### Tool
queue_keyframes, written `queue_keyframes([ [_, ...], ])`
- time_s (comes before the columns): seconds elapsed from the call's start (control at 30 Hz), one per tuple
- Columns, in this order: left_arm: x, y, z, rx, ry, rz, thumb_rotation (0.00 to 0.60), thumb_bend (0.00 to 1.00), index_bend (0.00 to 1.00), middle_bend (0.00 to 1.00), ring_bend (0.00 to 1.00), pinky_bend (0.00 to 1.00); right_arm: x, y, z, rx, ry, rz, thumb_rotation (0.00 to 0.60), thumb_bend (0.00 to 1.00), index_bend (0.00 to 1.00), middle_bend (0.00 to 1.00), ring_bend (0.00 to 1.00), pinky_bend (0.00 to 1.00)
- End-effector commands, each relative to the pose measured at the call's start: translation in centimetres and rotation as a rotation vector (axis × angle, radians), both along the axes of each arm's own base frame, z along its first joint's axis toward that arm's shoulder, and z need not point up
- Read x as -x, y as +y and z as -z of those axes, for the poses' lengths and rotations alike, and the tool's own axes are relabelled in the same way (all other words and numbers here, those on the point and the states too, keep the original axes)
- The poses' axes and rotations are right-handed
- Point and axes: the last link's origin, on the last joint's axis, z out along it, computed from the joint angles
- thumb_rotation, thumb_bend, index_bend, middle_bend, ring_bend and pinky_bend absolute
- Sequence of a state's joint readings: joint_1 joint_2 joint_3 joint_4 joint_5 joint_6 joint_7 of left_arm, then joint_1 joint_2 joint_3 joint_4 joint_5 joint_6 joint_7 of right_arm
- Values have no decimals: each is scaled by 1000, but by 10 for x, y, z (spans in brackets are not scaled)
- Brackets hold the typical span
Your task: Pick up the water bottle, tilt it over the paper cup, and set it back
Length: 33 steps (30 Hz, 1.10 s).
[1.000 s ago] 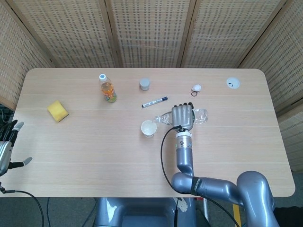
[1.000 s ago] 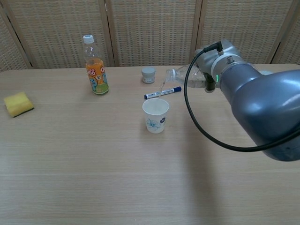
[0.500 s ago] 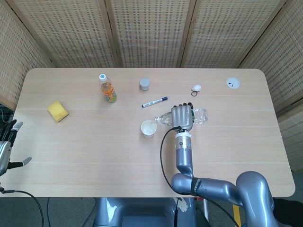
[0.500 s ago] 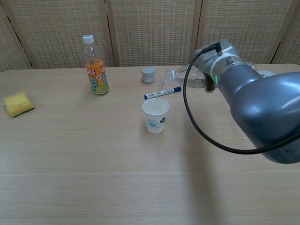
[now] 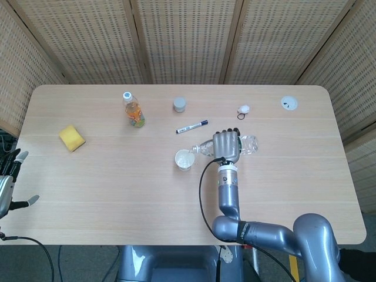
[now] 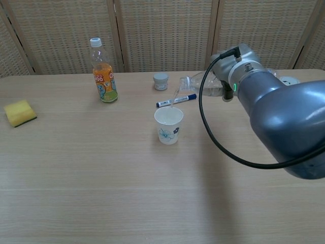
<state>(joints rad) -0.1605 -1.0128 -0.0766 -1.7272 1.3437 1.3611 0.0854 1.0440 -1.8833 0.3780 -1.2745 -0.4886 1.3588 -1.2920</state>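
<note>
My right hand [image 5: 227,144] grips a clear water bottle [image 5: 249,143] that lies nearly level in the air, its neck [image 6: 187,81] pointing left toward the white paper cup [image 5: 184,159]. A thin stream of water runs from the bottle's mouth down into the cup [image 6: 168,125]. In the chest view the hand [image 6: 223,68] is mostly hidden behind the grey arm. My left hand [image 5: 10,173] hangs off the table's left edge, fingers apart, holding nothing.
An orange drink bottle [image 5: 134,110] stands at the back left, a yellow sponge [image 5: 71,138] further left. A small grey jar [image 5: 179,104], a marker pen [image 5: 191,126], a small white object [image 5: 243,109] and a white disc [image 5: 288,103] lie behind the cup.
The tilted bottle and right hand have barely shifted. Water keeps running into the cup. The left hand has stayed in place.
</note>
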Motion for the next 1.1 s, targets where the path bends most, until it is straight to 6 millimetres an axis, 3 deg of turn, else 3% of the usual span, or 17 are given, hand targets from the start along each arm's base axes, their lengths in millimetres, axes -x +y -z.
queue_keyframes([
  [0.03, 0, 0, 0, 0, 0, 0, 600, 0, 0, 0, 0, 0, 1, 0, 0, -5, -25, 7, 600, 842, 534, 637, 674, 860],
  [0.27, 0, 0, 0, 1, 0, 0, 600, 0, 0, 0, 0, 0, 2, -1, -2, -30, -185, 20, 600, 842, 534, 637, 674, 860],
  [0.43, 0, 0, 0, 1, -3, 0, 600, 0, 0, 0, 0, 0, 7, -6, -14, -17, -390, 8, 600, 842, 534, 637, 674, 860],
  [0.8, -3, -3, 0, 2, -7, 12, 600, 0, 0, 0, 0, 0, 56, -4, -46, 34, -794, 0, 600, 842, 534, 637, 674, 859],
  [1.1, -6, -6, -1, -1, -5, 23, 600, 0, 0, 0, 0, 0, 89, -2, -54, 9, -1108, 65, 600, 843, 534, 637, 674, 798],
])
